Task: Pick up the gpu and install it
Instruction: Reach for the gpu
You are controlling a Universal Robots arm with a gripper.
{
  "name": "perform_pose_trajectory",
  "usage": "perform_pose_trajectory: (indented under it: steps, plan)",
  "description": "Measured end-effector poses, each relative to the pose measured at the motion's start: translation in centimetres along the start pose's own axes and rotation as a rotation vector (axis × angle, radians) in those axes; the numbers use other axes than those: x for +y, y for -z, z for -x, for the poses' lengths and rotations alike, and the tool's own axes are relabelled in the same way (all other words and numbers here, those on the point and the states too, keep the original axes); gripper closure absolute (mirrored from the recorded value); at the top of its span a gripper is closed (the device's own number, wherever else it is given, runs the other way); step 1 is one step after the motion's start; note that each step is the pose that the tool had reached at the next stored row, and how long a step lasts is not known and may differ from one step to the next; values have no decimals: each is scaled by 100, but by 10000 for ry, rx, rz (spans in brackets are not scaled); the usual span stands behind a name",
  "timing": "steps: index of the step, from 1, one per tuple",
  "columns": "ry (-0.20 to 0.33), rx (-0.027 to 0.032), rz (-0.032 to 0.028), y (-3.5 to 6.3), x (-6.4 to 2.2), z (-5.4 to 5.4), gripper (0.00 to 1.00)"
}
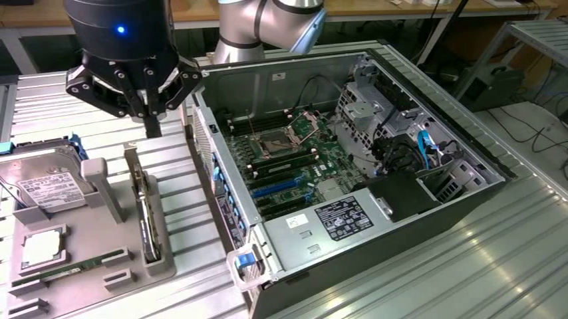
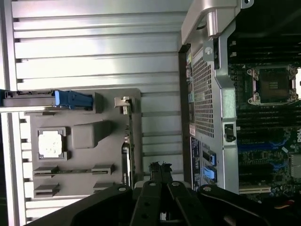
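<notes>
Exterior view: the gripper (image 1: 153, 126) is seen clenched and empty over the gpu (image 1: 145, 206), stood on edge in the grey tray (image 1: 89, 266); lowered shut or misaligned, it could be struck and tipped

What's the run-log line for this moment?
gripper: fingers shut, holding nothing, over tray | gpu: on edge in tray slot, untouched | case: open, gpu not installed

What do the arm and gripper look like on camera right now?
The arm is a silvery tube with rounded grey joint caps. The gripper is black. It has a round body with a small blue light, bolted linkage bars and two slim black fingers.
</notes>
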State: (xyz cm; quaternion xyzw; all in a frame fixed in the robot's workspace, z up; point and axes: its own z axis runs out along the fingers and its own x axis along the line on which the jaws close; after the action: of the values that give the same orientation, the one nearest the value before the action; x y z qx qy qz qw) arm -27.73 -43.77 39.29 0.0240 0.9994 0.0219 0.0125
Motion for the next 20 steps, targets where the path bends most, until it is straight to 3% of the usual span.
perform_pose_trajectory:
  steps: [9,20]
  plan:
    - [521,22,13,1,-62,-85,89]
    - [766,32,20,3,-129,-333,89]
